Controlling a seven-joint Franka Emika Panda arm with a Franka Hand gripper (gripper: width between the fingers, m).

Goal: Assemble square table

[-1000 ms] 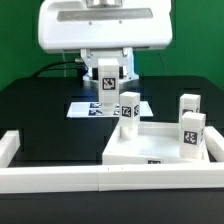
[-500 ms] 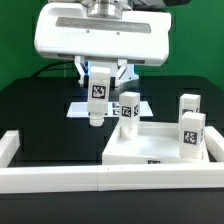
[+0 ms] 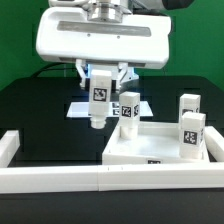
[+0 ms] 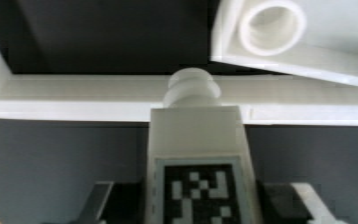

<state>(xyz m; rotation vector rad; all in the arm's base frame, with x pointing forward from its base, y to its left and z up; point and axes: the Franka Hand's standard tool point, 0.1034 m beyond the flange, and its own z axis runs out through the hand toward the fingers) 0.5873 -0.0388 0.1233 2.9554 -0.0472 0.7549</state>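
The white square slab (image 3: 160, 143) lies at the exterior view's right against the border wall. Three tagged white legs stand on it: one at its far-left corner (image 3: 129, 112), two at the right (image 3: 190, 106) (image 3: 192, 133). My gripper (image 3: 99, 82) hangs above the black table just left of the slab, shut on the fourth leg (image 3: 98, 103), which points down. In the wrist view that leg (image 4: 197, 150) runs between my fingers (image 4: 295, 198), its peg end over the white wall, with an open corner socket of the slab (image 4: 270, 25) beyond.
A long low white border wall (image 3: 60, 178) runs along the front and up both sides. The marker board (image 3: 80, 108) lies flat behind my gripper. A green backdrop stands behind the black table (image 3: 40, 115).
My gripper has carried the leg to the exterior view's left and lower, staying left of the slab's left corner leg. In the last half second it hardly moved.
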